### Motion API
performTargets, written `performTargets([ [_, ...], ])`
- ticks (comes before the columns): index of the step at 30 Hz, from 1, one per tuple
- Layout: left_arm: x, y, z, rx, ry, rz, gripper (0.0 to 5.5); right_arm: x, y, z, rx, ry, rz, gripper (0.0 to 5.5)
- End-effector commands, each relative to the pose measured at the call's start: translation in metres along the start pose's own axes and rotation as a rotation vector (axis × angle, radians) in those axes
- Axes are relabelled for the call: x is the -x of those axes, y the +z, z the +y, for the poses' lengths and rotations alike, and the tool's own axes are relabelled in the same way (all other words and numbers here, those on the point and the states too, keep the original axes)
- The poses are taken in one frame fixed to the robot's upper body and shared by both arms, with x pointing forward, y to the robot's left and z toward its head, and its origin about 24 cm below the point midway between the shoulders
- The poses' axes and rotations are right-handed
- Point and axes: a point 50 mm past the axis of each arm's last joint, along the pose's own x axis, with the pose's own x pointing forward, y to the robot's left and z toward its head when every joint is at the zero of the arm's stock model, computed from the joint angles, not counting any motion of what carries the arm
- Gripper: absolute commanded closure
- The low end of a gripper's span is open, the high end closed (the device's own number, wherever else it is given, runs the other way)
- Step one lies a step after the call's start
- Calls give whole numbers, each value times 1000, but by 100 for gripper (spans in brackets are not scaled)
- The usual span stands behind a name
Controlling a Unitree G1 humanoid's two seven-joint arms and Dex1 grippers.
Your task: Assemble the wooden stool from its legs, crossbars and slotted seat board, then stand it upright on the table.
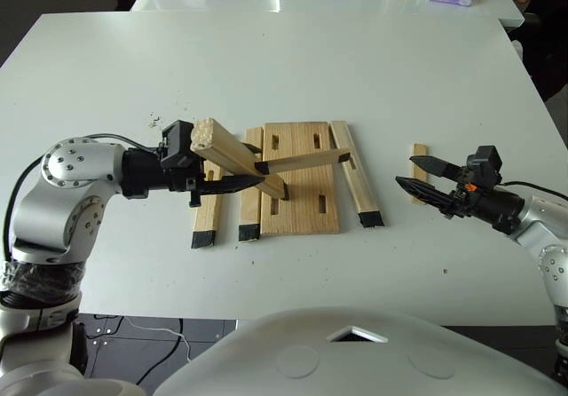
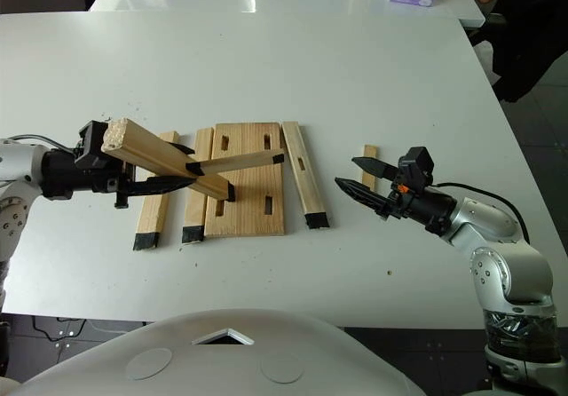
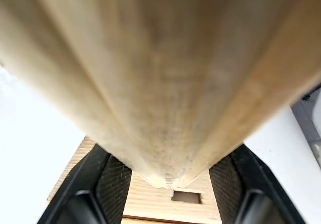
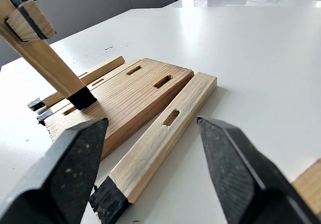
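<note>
Left end effector (image 1: 244,180) clamped on leg (image 1: 226,147) over seat board (image 1: 306,205); right end effector (image 1: 406,170) spread apart. We judged assembly barely begun, remaining legs (image 1: 359,187) loose.

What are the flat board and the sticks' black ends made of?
Board: looks like bare pale wood, matte, with grain lines showing. Black ends of the sticks: maybe paint or a rubbery cap; dull black, hard to tell.
</note>
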Motion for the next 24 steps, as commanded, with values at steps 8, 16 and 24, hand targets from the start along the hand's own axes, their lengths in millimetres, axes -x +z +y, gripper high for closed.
performTargets([
  [8,6,3,-2,19,-31,59,335,-1,-2,0,29,-22,12,222],
  [16,9,-3,-6,30,-58,93,335,-2,-4,0,34,-20,16,222],
  [24,10,0,-2,10,-42,90,335,-2,-5,0,36,-21,18,222],
])
